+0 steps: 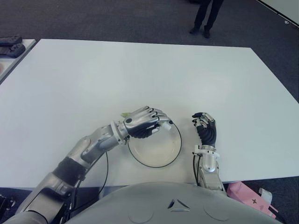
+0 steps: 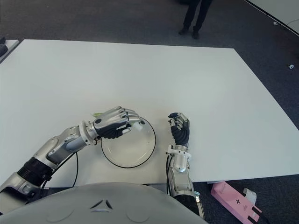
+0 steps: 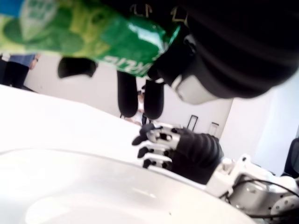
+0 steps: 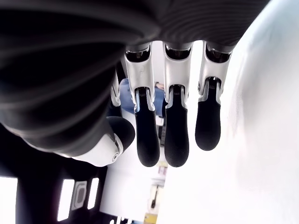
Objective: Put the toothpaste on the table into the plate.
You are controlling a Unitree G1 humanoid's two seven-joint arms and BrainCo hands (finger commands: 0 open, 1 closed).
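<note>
While its fingers were curled tightly around a green, printed toothpaste tube (image 3: pixel 93 39), the robot's left hand (image 1: pixel 145 122) hovered over the far-left rim of a round, white, dark-edged plate (image 1: pixel 161 156). The tube's white cap (image 1: pixel 165 126) poked out over the plate's edge, and its crimped green tail (image 1: pixel 125 114) showed behind the knuckles. Nothing lay inside the plate, which sat on the broad white counter (image 1: pixel 140 74) close to the robot's body. Just beside the plate, on its right, the right hand (image 1: pixel 205 128) stood with palm upright and fingers (image 4: pixel 175 140) loosely curled, holding nothing. At the counter's far edge a person's dark-trousered legs (image 1: pixel 205 16) stood on grey carpet.
</note>
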